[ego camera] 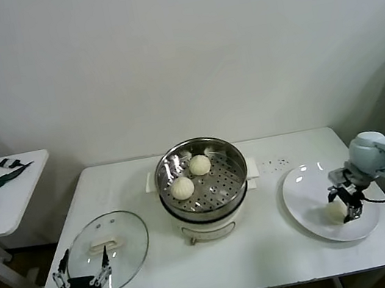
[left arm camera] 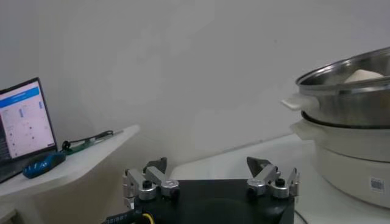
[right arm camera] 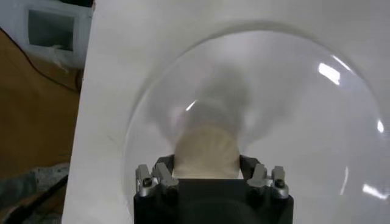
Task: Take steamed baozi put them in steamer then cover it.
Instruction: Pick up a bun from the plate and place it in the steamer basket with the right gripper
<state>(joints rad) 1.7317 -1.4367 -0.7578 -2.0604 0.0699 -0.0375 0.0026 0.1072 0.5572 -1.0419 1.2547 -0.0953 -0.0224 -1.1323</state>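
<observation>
White plate (ego camera: 302, 195), right gripper (ego camera: 346, 203) fingers clasping baozi (ego camera: 335, 212), left gripper (ego camera: 81, 275) fingers wide, no legible writing.

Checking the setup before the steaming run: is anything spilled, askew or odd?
Nothing stands out. Two cream-white buns sit in the shiny steel steamer basket, the clear glass lid lies flat on the table, and the right gripper is over a bun on the white plate.

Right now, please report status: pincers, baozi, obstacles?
Right pincer closed on baozi on plate. Left pincer open, idle by cover. Two baozi in steamer. Path looks clear.
</observation>
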